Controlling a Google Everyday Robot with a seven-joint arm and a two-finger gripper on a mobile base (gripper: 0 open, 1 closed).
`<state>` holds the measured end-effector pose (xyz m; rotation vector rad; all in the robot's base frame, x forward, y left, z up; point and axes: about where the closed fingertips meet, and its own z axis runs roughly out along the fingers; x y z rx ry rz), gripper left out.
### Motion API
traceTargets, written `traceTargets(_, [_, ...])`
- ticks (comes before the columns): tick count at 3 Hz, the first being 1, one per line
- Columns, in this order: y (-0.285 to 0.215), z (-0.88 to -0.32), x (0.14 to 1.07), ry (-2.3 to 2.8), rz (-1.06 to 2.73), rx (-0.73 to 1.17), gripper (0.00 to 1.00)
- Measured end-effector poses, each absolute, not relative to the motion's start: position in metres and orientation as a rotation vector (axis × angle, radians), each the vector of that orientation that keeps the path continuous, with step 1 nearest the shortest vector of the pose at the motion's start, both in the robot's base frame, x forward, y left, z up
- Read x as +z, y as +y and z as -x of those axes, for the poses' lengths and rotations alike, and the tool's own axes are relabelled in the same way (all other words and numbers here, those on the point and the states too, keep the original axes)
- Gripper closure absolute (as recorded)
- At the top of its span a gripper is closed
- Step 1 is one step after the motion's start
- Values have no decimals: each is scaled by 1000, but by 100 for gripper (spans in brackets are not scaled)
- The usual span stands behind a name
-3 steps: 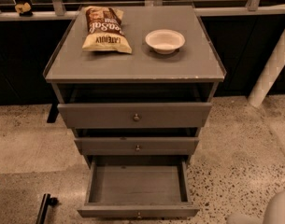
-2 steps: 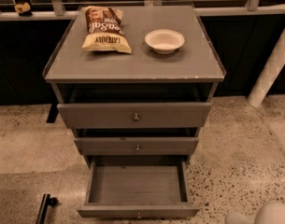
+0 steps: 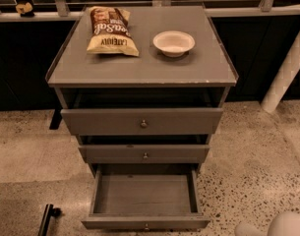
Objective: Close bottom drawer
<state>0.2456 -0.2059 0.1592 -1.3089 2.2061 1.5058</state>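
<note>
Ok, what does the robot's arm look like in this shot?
Only a bit of the arm shows, in the bottom right corner. It is a smooth, white, rounded shell with a smaller white rounded part beside it. No cables or markings show on it. The gripper is not in view.

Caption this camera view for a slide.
Bottom drawer open and empty; chip bag and bowl on the cabinet; gripper out of view.
</note>
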Motion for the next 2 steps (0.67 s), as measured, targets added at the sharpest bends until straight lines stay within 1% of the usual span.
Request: traceTargets(2, [-174, -270, 185, 2029, 1432, 1367, 0])
